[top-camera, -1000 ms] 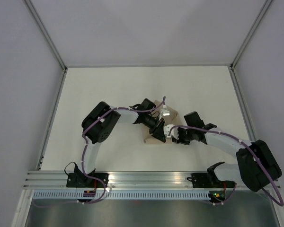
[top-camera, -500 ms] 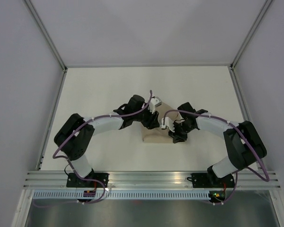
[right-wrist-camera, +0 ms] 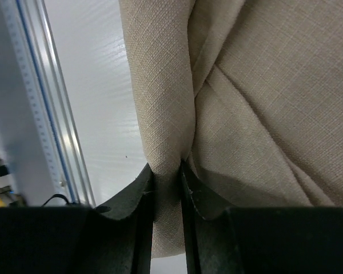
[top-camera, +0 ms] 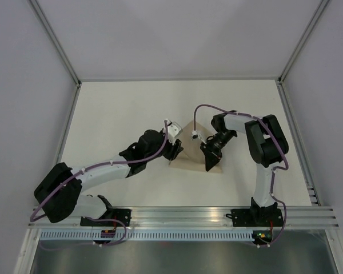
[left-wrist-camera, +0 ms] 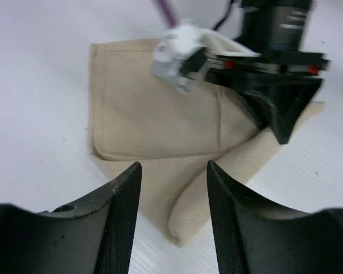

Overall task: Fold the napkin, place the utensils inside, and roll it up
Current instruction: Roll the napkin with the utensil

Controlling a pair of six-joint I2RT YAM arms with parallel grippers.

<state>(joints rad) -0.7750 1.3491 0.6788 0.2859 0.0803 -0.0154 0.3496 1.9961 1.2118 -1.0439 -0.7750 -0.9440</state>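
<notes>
The tan napkin (top-camera: 191,149) lies folded on the white table; its near side is rolled into a thick fold. My right gripper (top-camera: 209,162) is shut on that rolled fold, which fills the gap between its jaws in the right wrist view (right-wrist-camera: 168,188). My left gripper (top-camera: 174,152) is open and empty, just off the napkin's left edge. In the left wrist view the napkin (left-wrist-camera: 154,114) lies ahead of my open left gripper (left-wrist-camera: 174,197), with the rolled fold's end (left-wrist-camera: 188,225) between the fingertips and my right gripper (left-wrist-camera: 283,111) beyond. The fork is hidden.
An aluminium rail (top-camera: 183,216) runs along the table's near edge and also shows in the right wrist view (right-wrist-camera: 40,114). Grey walls (top-camera: 23,85) enclose the table on the left, back and right. The table's far half (top-camera: 177,103) is bare white surface.
My left gripper has drawn back to the left off the napkin. My right arm has swung round to the far right side, still shut on the napkin's near fold.
</notes>
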